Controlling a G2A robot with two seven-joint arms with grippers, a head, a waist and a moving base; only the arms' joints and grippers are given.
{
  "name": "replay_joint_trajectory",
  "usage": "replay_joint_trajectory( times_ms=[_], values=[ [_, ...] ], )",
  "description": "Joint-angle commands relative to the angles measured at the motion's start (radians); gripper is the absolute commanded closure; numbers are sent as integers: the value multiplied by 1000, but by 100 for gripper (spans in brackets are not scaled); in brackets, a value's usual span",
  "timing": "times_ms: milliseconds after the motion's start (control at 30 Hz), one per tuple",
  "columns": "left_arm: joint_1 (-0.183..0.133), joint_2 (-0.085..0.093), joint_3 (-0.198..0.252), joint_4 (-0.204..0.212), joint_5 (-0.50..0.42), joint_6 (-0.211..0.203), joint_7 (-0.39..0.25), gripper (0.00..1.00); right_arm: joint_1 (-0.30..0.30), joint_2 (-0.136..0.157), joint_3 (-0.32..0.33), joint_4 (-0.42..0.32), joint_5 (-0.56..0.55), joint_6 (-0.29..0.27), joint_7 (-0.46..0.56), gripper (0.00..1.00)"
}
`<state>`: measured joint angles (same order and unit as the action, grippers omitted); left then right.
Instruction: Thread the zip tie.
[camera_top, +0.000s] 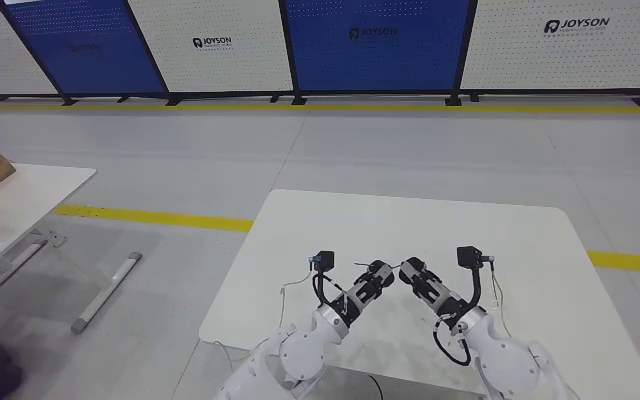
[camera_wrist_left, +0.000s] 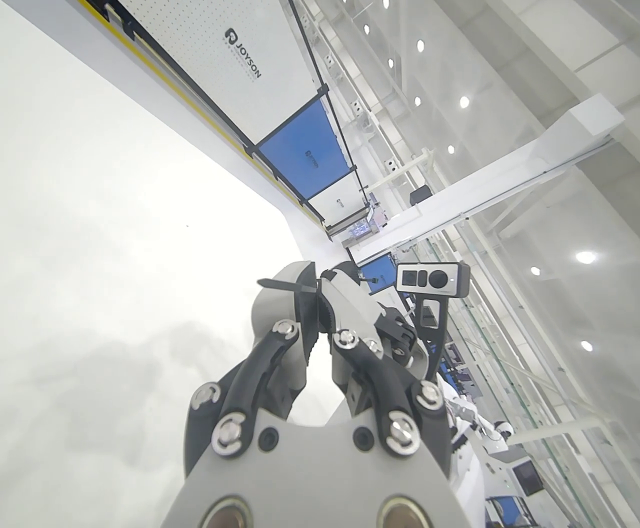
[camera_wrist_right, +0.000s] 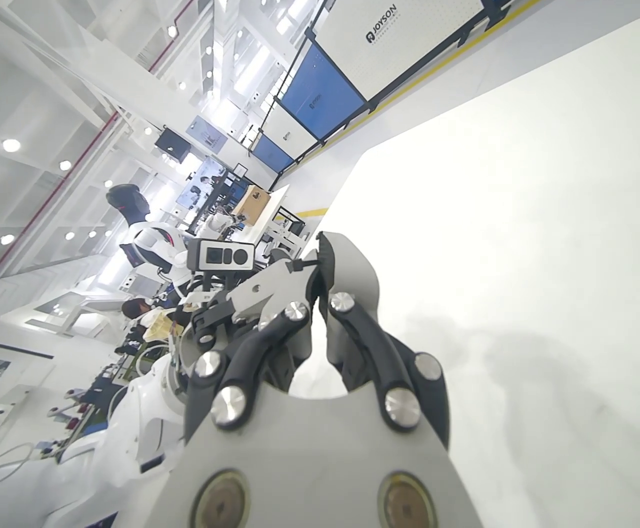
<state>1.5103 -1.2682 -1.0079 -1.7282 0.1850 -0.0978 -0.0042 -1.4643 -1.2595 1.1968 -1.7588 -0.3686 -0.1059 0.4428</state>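
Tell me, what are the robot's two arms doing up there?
The robot is working on a zip tie. Its left gripper and right gripper are held tip to tip above the white table, each pinching the thin black strip. A short end sticks out past the left gripper. Whether that end has gone through the tie's head is too small to tell.

White table (camera_top: 420, 230); blue-and-white partition panels (camera_top: 380, 45) behind; yellow floor line (camera_top: 150, 217); second table (camera_top: 40, 190) at left.
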Motion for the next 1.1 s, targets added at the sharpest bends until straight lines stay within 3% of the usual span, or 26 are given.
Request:
replay_joint_trajectory(
  times_ms=[0,67,433,500,533,567,633,700,900,933,967,1067],
  values=[
    [0,0,-2,2,4,10,8,100,-1,0,1,-2,1,-2,-2,100],
    [-3,-2,-2,2,2,38,23,100,-3,1,3,-5,4,-5,-7,100],
    [-5,-4,-2,3,-12,30,19,100,0,3,-4,1,0,1,-12,100],
    [-5,-4,-3,5,-14,29,19,55,1,3,-6,2,-2,2,-15,100],
    [-4,-4,-4,6,-14,29,19,44,2,3,-7,3,-3,2,-16,100],
    [-4,-4,-4,7,-16,28,19,18,3,3,-8,4,-4,2,-17,100],
    [-4,-4,-6,10,-24,26,22,5,5,3,-10,9,-3,2,-17,100],
    [-3,-6,-8,11,-42,20,28,5,8,3,-11,14,-2,3,-19,100],
    [0,-6,-15,10,-49,7,34,23,14,4,-9,28,-3,9,-33,100],
    [1,-5,-17,9,-49,7,35,30,15,4,-8,31,-3,11,-35,100],
    [3,-5,-19,9,-49,6,37,47,16,4,-8,32,-3,11,-38,100],
    [5,-5,-22,7,-50,5,41,66,17,4,-7,33,-4,10,-44,100]
  ],
)
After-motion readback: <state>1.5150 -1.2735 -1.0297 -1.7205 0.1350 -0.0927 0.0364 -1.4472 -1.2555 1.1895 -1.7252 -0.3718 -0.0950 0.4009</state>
